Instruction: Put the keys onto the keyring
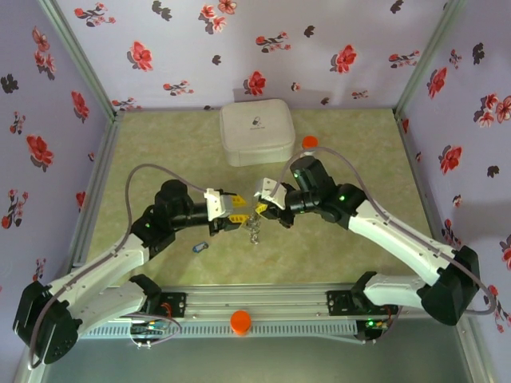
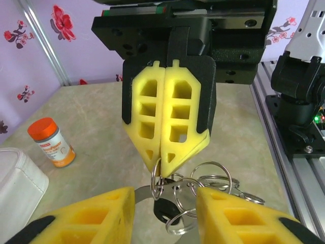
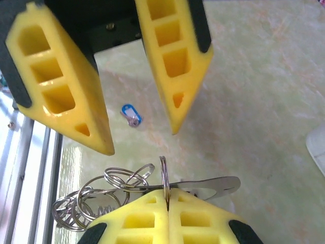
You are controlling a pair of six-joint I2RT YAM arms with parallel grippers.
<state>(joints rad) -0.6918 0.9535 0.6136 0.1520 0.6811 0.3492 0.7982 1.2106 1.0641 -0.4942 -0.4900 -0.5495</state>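
Top external: looks down on pale green marbled table point(image 1: 160, 152) boxed in by purple floral walls point(image 1: 263, 48). Finds right gripper point(image 1: 260, 209) at centre, clamped on keyring point(image 3: 163, 175); left gripper point(image 3: 139, 142) parted at its 9 o'clock. Shows closed white case point(image 1: 257, 132) at 12, orange-capped bottle point(image 1: 310, 143) just beside it, and blue-tagged key point(image 1: 199, 246) lying at 8.

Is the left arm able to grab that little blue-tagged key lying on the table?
Probably yes: the small blue-tagged metal key lies alone on bare table near the left gripper, though its jaws are now closing around the keyring.
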